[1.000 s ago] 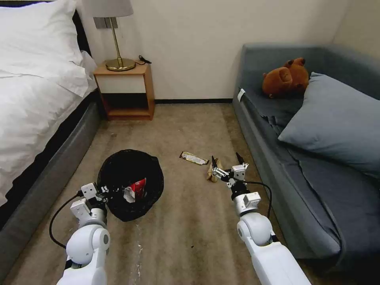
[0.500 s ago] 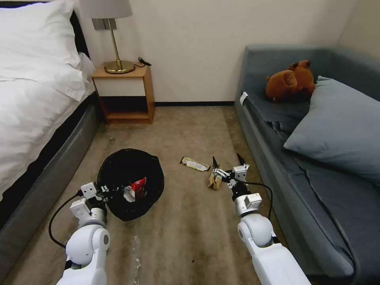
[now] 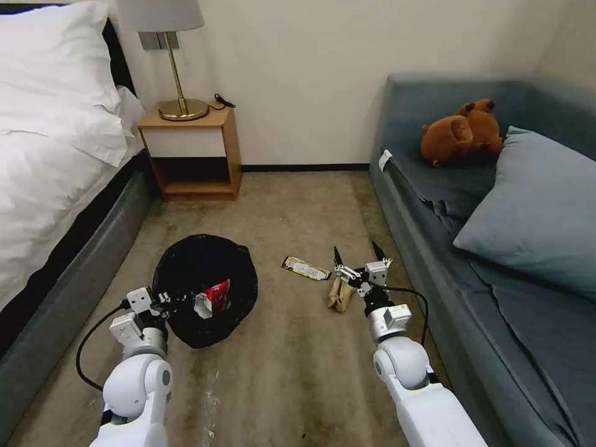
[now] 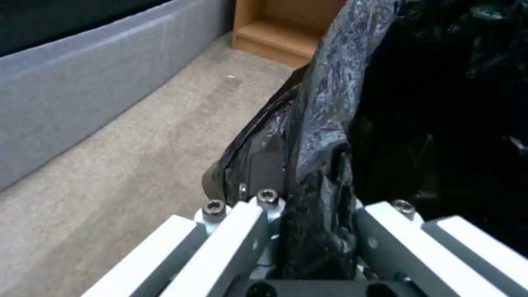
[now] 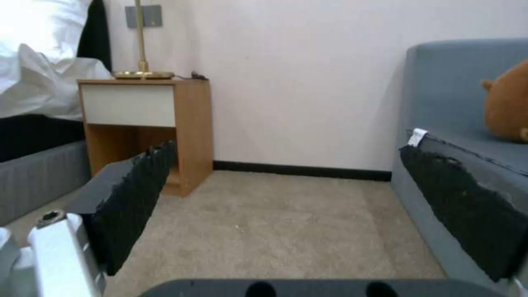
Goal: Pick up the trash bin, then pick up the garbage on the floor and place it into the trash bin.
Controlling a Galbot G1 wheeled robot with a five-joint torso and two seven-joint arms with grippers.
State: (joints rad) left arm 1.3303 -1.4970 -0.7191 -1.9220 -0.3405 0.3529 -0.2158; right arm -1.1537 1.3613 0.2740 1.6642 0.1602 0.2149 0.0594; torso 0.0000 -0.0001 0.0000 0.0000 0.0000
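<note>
Head view: left gripper (image 3: 162,298) pinches near rim of trash bin (image 3: 205,287), bin carried at left; red-and-white packet (image 3: 214,295) already inside. Bar wrapper (image 3: 305,269) and crumpled paper (image 3: 340,293) lie on carpet, not yet collected. Right gripper (image 3: 359,256) hangs over paper, fingers spread, nothing held.

Left wrist view: jaws pressed on black bag (image 4: 324,165).

Right wrist view: pads (image 5: 137,198) wide apart, nothing between.
</note>
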